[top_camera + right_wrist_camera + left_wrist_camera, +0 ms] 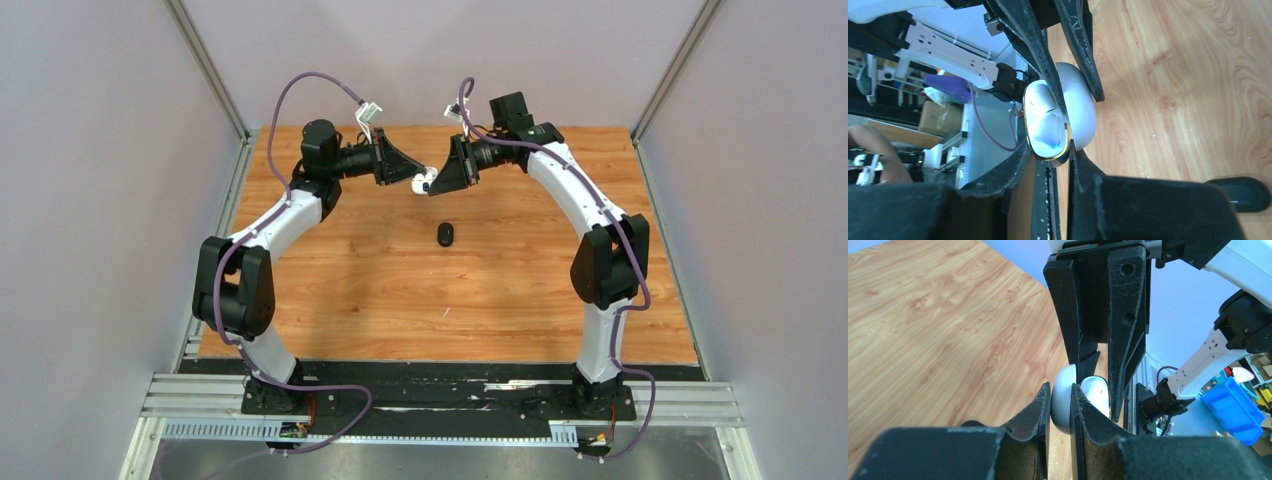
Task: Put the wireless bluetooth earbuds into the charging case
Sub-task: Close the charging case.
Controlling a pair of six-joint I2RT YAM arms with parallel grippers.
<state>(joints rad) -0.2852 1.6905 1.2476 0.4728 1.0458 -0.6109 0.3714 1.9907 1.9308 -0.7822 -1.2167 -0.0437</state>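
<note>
A white charging case (427, 179) hangs open above the far middle of the table, held between both arms. My left gripper (1060, 390) is shut on its rounded white half (1062, 405). In the right wrist view, the gold-rimmed half (1044, 120) faces the camera. White moulded shapes that look like the white earbuds (1042, 112) sit in it, with a blue glow below them. My right gripper (1050, 150) is closed around the lower end of that gold-rimmed half, one finger on each side. From the left wrist, the right fingers (1125, 330) come down from above onto the case.
A black oval case (445, 234) lies shut on the wooden table (350, 290), just in front of the grippers, and appears as a black case (1243, 192) from the right wrist. Grey walls stand on the left, right and back.
</note>
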